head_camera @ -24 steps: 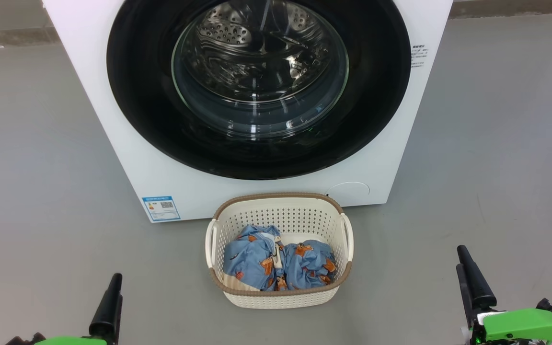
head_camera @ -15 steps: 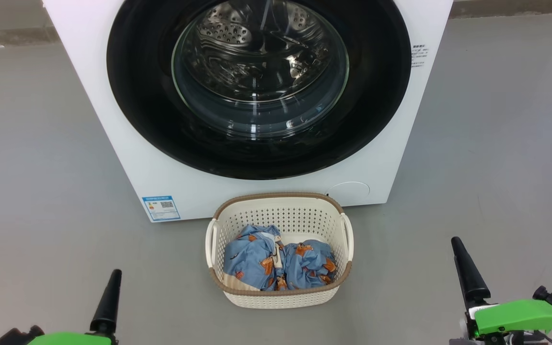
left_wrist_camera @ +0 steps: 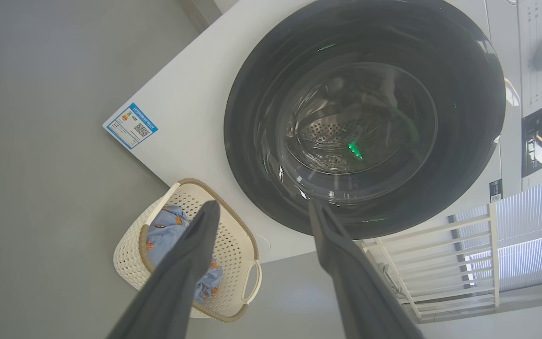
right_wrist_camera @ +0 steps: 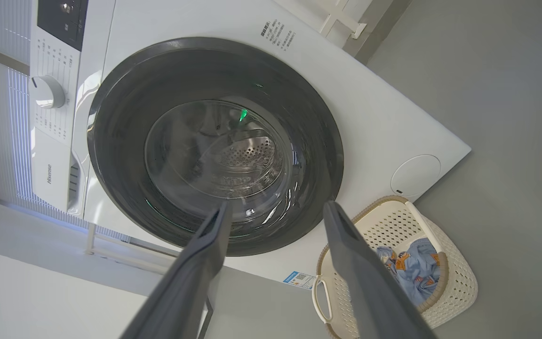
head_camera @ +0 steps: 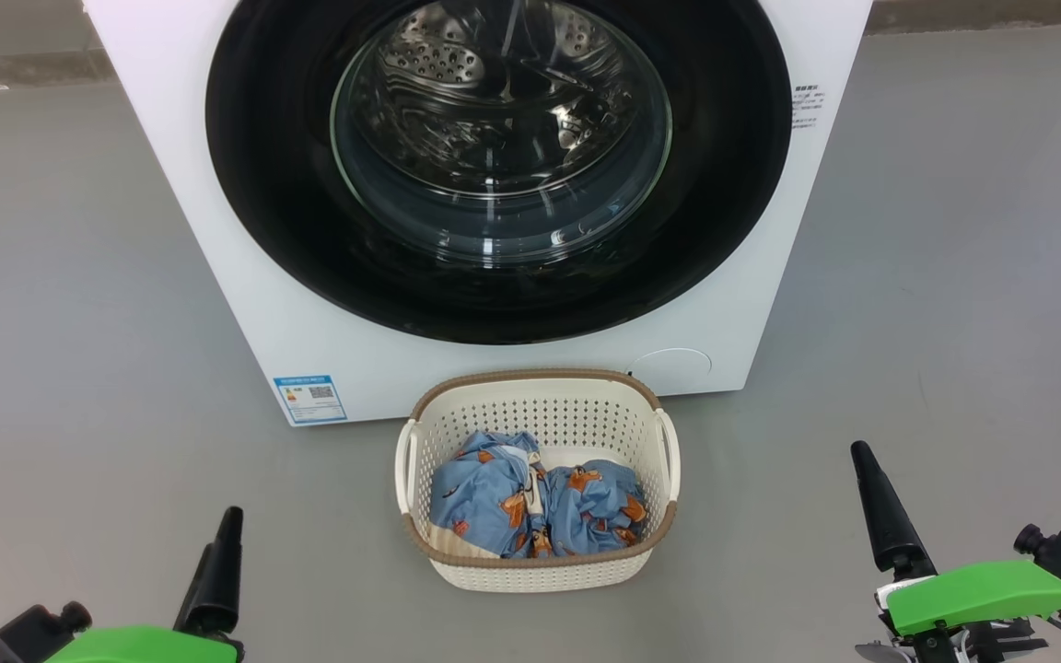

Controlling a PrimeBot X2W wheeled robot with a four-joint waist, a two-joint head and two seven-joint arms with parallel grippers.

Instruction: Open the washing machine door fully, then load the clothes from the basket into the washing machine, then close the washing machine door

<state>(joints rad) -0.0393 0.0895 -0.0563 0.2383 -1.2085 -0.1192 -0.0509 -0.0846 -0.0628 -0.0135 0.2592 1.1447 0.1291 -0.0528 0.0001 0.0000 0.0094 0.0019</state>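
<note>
White washing machine (head_camera: 236, 304) stands on grey floor (head_camera: 61, 276), front facing the camera. Washing machine door (head_camera: 263, 184) is shut, its black ring flush on the front, and the steel drum (head_camera: 494, 83) shows through the glass bowl. Blue sticker (head_camera: 309, 399) is at the lower left of the front, round filter cap (head_camera: 673, 361) at the lower right. Control knob (right_wrist_camera: 47, 92) shows on the panel in the right wrist view.

Basket (head_camera: 540, 575) sits on the floor just in front of the machine, centred below the door, upright. Clothes (head_camera: 484, 497) are bunched inside it, low; the inner back wall of the basket shows above them.

Left gripper (left_wrist_camera: 262, 205) is low at the left, well apart from the basket, fingers spread wide with nothing between them. Right gripper (right_wrist_camera: 276, 205) is low at the right, also well clear of the basket, fingers wide apart and empty. Both point toward the door.
</note>
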